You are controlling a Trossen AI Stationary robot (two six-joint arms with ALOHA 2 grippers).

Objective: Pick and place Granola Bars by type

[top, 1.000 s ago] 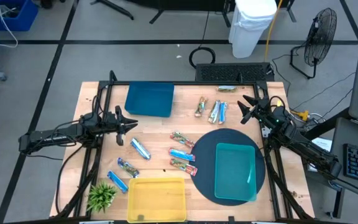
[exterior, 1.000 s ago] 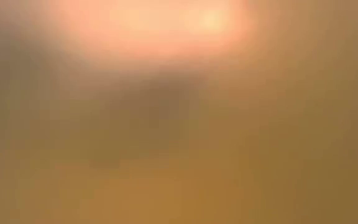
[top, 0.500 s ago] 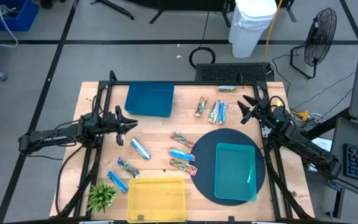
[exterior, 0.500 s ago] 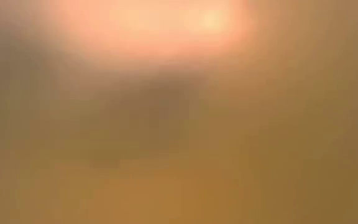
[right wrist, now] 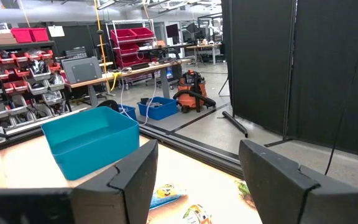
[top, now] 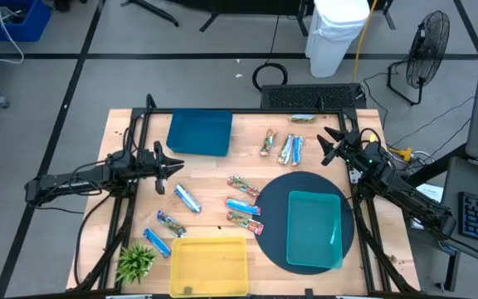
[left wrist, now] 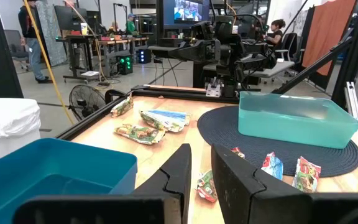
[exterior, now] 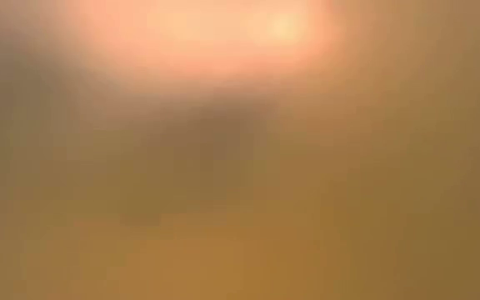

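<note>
On the table (top: 119, 124), nothing sorted yet, judging by the three bare trays: dark blue tray (top: 200, 133) at the far side, yellow tray (top: 210, 266) at the near edge, teal tray (top: 314, 229) on the round dark mat (top: 274, 224); Granola Bars (top: 243, 203) scattered loose between them, a cluster of three mid-table beside the mat, another group (top: 287, 148) near the far edge, a blue-silver one (top: 187, 198) just ahead of the left arm, two more (top: 163, 231) by the small plant (top: 136, 261); none inside any tray. Left tool (top: 171, 164) hovering over bare wood close to the blue tray, fingers narrowed to a slim gap with nothing between them, as seen from the left wrist; right tool (top: 332, 145) parked at the far right corner, jaws spread wide and empty, pointed toward the far group. Step in hand, by the look of it: waiting, both arms still, no bar approached yet. Next move likely calls for lowering the right fingers onto a bar of the far group across its short side, then carrying it to the tray for that type; low view wholly blurred, nothing to tell from it.
</note>
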